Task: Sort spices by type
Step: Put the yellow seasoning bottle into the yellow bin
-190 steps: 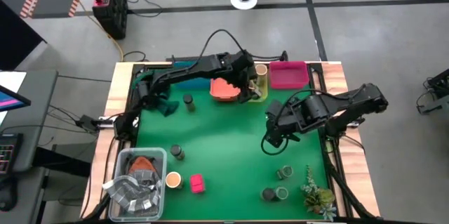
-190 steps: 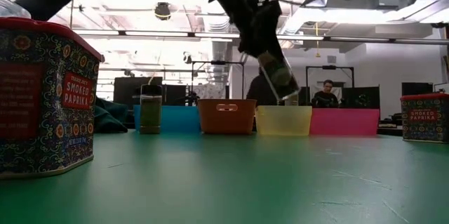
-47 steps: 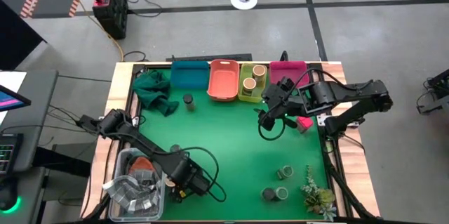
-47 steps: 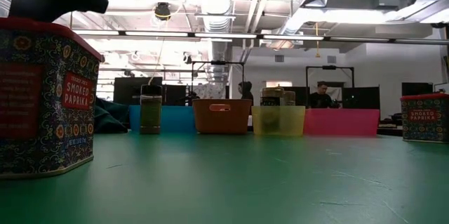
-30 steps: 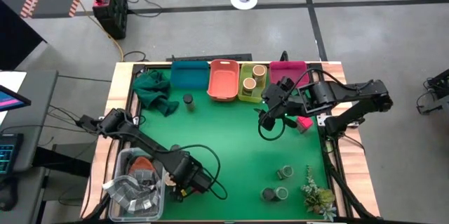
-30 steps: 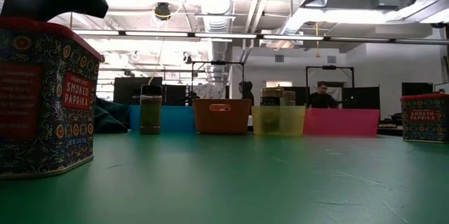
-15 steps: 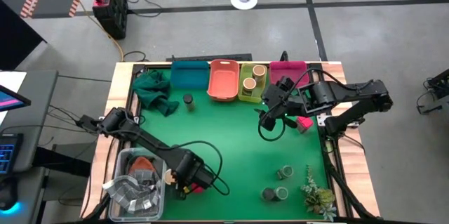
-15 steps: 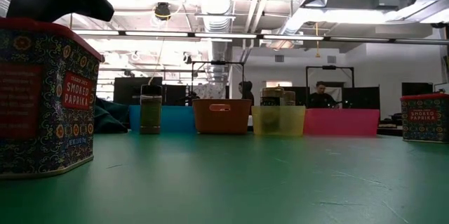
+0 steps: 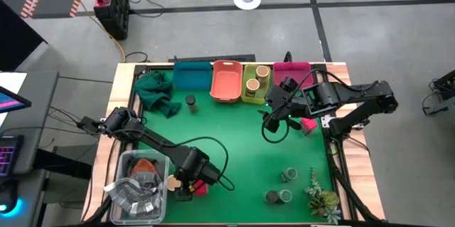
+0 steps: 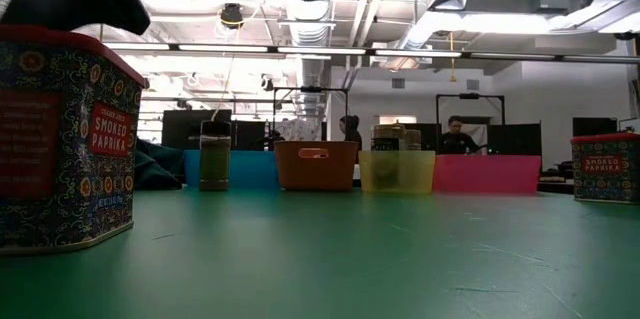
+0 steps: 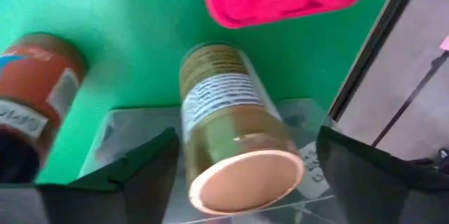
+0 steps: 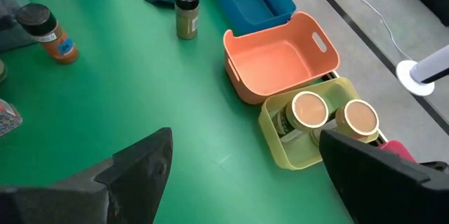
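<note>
Judging from the desk (image 9: 234, 138) downward, reckoned the sort barely begun. Found four trays in a row along the far edge: blue tray (image 9: 192, 75), orange tray (image 9: 225, 85), yellow tray (image 9: 244, 96), pink tray (image 9: 291, 74). Saw spices in the yellow one alone, two tan-topped cylinders (image 12: 309, 109) side by side; saw nothing in the blue and orange, nor in what showed of the pink.

Placed the left pincer (image 11: 247, 136) at the near left, beside the clear tub (image 9: 135, 157), spread wide and straddling a third tan-topped cylinder (image 11: 235, 147) without yet squeezing it; took that as the step in hand, bound presumably for the yellow tray. Placed the right pincer (image 12: 245, 136) at the far right, in front of the yellow and pink trays, gaping wide and holding nothing.

Counted as left to sort:
- a pink box (image 9: 202, 187) just beside the left pincer, and another pink box (image 9: 308, 124) near the right arm
- a brown jar (image 9: 190, 102) standing near the blue tray
- a dark-lidded orange jar (image 12: 45, 31) toward the near left
- green-topped jars (image 9: 288, 175) and a dark-lidded jar (image 9: 271, 197) clustered at the near right, by the plant sprig (image 9: 321, 200)
</note>
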